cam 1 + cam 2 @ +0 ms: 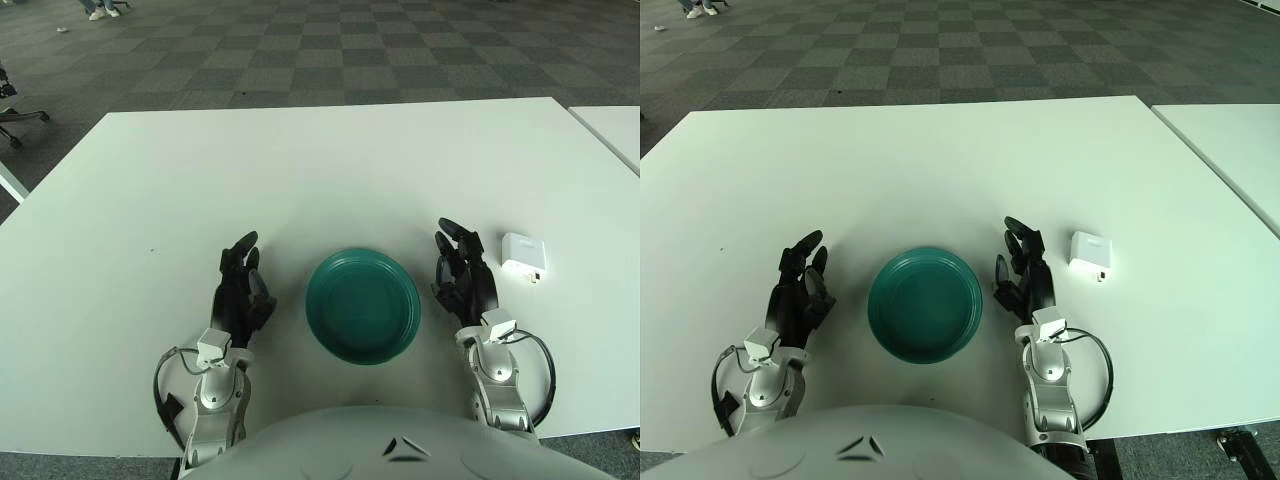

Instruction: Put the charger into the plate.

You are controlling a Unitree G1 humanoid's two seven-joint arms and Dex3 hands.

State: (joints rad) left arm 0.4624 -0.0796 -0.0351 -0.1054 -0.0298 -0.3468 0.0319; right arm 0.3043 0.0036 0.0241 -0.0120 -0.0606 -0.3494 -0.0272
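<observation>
Plate [362,305] holds nothing; charger [523,254] lies beside the right robot hand [463,272], fingers relaxed, empty.

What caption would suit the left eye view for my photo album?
Robot's open left hand and right hand flank an empty green plate; the white charger waits beside the right hand.
</observation>
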